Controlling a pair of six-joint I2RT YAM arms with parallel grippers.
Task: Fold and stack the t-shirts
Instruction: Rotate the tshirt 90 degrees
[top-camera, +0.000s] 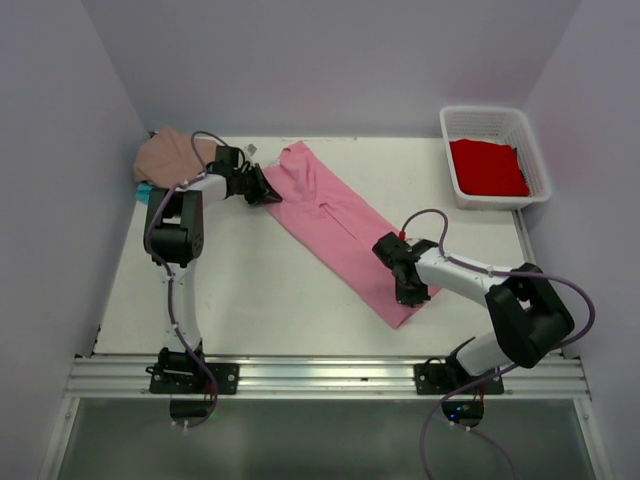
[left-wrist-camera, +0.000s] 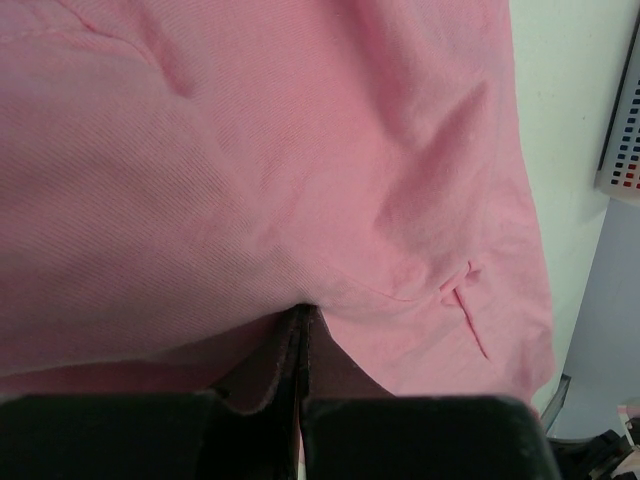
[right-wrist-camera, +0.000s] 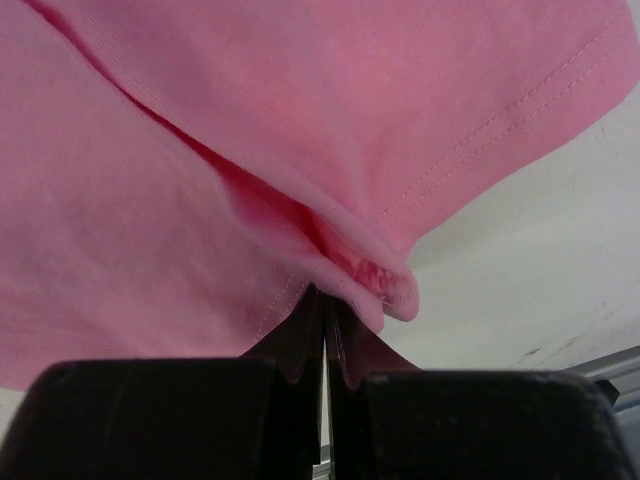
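The left fingers (top-camera: 263, 189) were clenched on the far-left end of the bright pink t-shirt (top-camera: 335, 225), and the right fingers (top-camera: 410, 290) were clenched on its near-right end; in both wrist views pink cloth ran straight into a pinched slit between the dark pads. The shirt lay as a long narrow strip running diagonally across the desk (top-camera: 240, 290), its sides already folded inward. A dusty tan-pink shirt (top-camera: 170, 152) sat heaped at the far-left corner with a sliver of teal shirt (top-camera: 145, 188) beneath it, just beside the left arm, and a red shirt (top-camera: 487, 167) lay in the white lattice basket (top-camera: 540, 170) at the far right. The risk seemed to lie in the grips: each looked like a thin bite at the very edge of several layers, and at the right fingers the folded layers bunched unevenly, so one layer could slip free and let the fold spring apart. Uneven lifting by the two arms would probably twist or skew the strip. The left arm's elbow might also snag the heap behind it.
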